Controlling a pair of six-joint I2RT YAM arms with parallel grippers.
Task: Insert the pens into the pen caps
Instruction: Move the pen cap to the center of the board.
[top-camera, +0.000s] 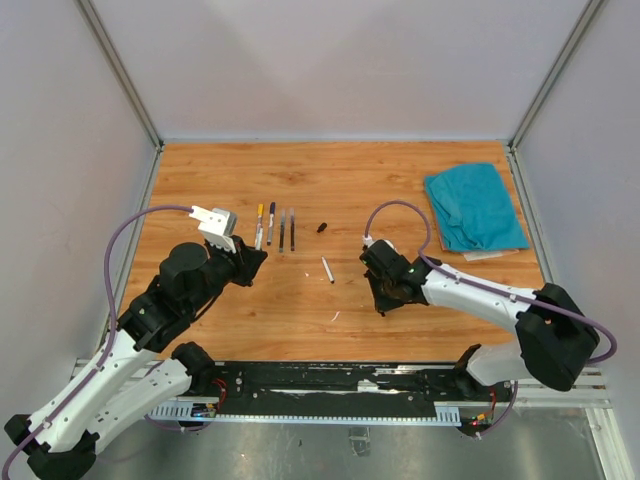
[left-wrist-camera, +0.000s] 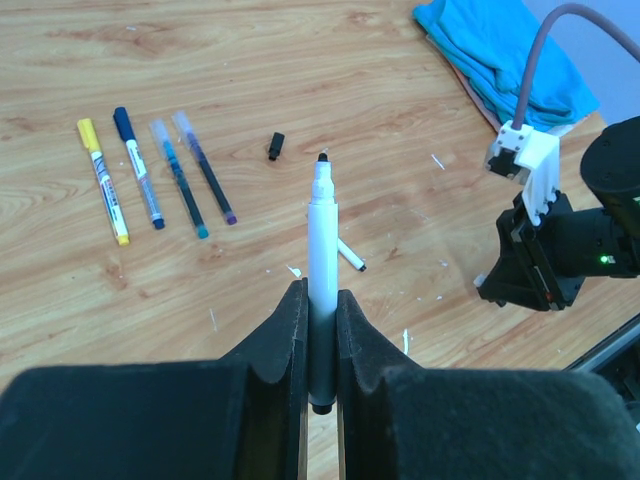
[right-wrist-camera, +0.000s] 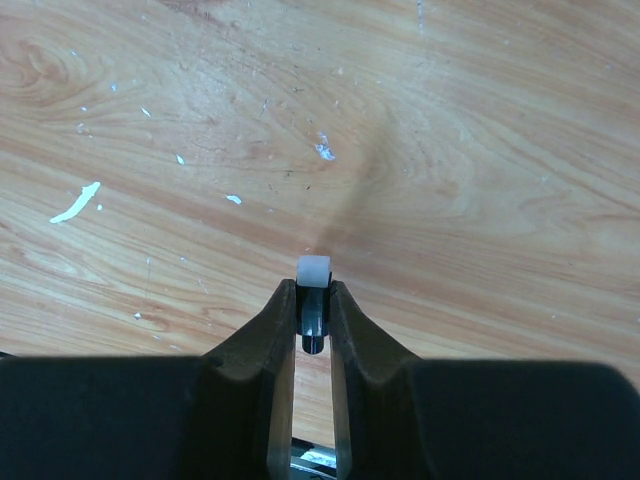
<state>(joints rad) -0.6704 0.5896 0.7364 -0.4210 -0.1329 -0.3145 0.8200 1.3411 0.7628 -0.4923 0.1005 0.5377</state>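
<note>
Six pens and two caps are in view. The left fingers (left-wrist-camera: 285, 345) pinch a white pen (left-wrist-camera: 322, 230), tip pointing away, with a loose pen (left-wrist-camera: 350, 255) just beyond it on the bench (left-wrist-camera: 400, 80) and four capped pens (left-wrist-camera: 181, 182) in a row ahead to their left. A black cap (left-wrist-camera: 276, 146) lies farther ahead, and the right fingers (right-wrist-camera: 280, 335) pinch the second cap (right-wrist-camera: 313, 275).

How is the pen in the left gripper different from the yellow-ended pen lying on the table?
The held pen is clamped in the left gripper, while the yellow-ended pen lies loose on the table. The held pen ends in a bare black tip; the yellow-ended pen shows yellow at its ends. The held pen's barrel looks plain, the yellow-ended pen's printed. Both are slim with pale barrels.
</note>
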